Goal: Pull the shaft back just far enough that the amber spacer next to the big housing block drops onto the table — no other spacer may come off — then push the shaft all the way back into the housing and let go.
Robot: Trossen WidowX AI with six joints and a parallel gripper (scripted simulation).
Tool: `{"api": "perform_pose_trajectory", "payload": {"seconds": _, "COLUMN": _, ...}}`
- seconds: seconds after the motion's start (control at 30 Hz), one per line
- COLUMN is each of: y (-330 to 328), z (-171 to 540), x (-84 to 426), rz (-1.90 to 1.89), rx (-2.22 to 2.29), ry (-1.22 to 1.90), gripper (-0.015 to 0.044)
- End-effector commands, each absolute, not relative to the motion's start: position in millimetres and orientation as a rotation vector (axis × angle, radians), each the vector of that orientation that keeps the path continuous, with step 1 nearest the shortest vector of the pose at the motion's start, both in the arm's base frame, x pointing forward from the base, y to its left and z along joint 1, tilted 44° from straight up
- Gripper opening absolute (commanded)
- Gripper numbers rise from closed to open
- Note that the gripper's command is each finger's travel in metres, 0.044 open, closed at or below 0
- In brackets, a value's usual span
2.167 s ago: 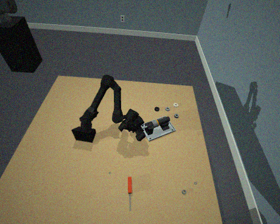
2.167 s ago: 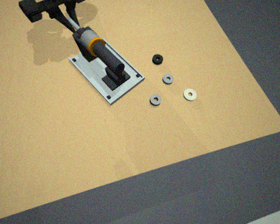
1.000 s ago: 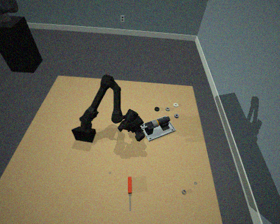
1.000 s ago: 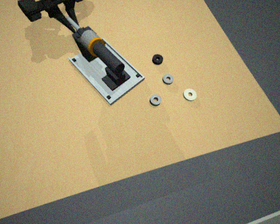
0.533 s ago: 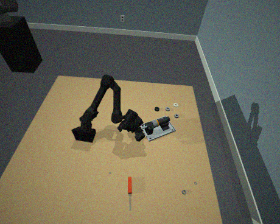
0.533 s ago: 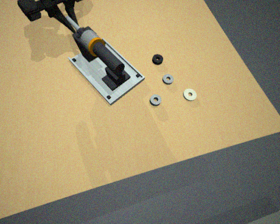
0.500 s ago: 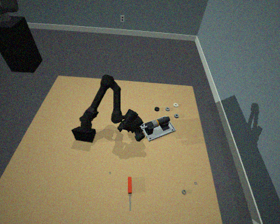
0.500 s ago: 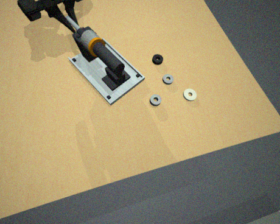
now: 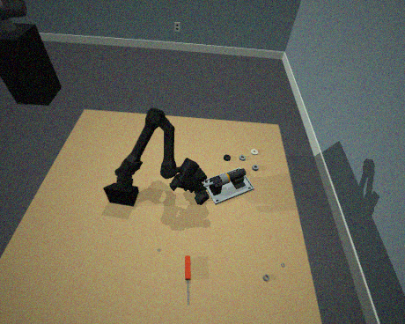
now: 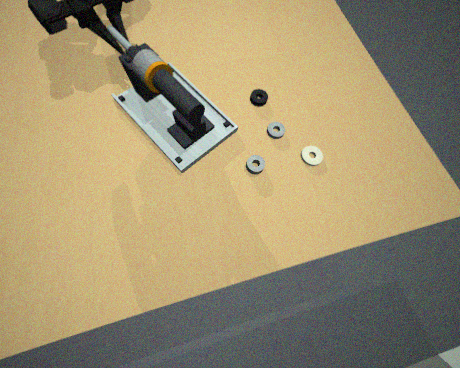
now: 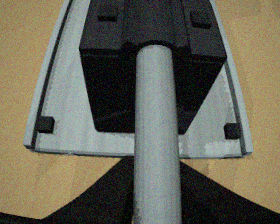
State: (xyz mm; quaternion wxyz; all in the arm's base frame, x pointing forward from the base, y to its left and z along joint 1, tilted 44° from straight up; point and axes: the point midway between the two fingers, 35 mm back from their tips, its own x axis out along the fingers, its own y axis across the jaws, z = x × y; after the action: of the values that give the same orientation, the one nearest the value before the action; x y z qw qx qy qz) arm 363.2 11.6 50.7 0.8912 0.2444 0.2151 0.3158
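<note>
The pale grey shaft (image 10: 117, 36) (image 11: 156, 100) runs through the near dark support block (image 10: 139, 82) (image 11: 153, 20). Beyond this block, a grey spacer section (image 10: 146, 59) (image 9: 223, 178) shows on the shaft line. The amber spacer (image 10: 158, 65) (image 9: 227, 176) sits upright between the grey section and the dark cylindrical housing (image 10: 179, 94) (image 9: 238, 173), against the housing as far as can be seen. The assembly stands on a light metal base plate (image 10: 205, 145) (image 11: 66, 110). My gripper (image 10: 123, 44) (image 11: 148, 165) is shut on the shaft, just outside the near block. The shaft inside the spacers is hidden.
Beside the plate lie a black ring (image 10: 254, 99), two grey rings (image 10: 270, 131) (image 10: 249, 167) and a white ring (image 10: 306, 159). A red-handled screwdriver (image 9: 187, 267) lies on the table (image 9: 119, 264). Small loose hardware lies farther off. A wall (image 9: 361, 88) stands beyond the table's right edge.
</note>
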Motion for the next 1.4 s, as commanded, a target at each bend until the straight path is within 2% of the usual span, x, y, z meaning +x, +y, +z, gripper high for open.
{"api": "perform_pose_trajectory", "payload": {"seconds": 0.0, "y": 11.4, "z": 50.5, "x": 362.1, "rz": 0.658, "rx": 0.505, "ry": 0.445, "gripper": 0.0000}}
{"api": "perform_pose_trajectory", "payload": {"seconds": 1.37, "y": 10.1, "z": 48.4, "x": 357.6, "rz": 0.658, "rx": 0.505, "ry": 0.445, "gripper": 0.0000}}
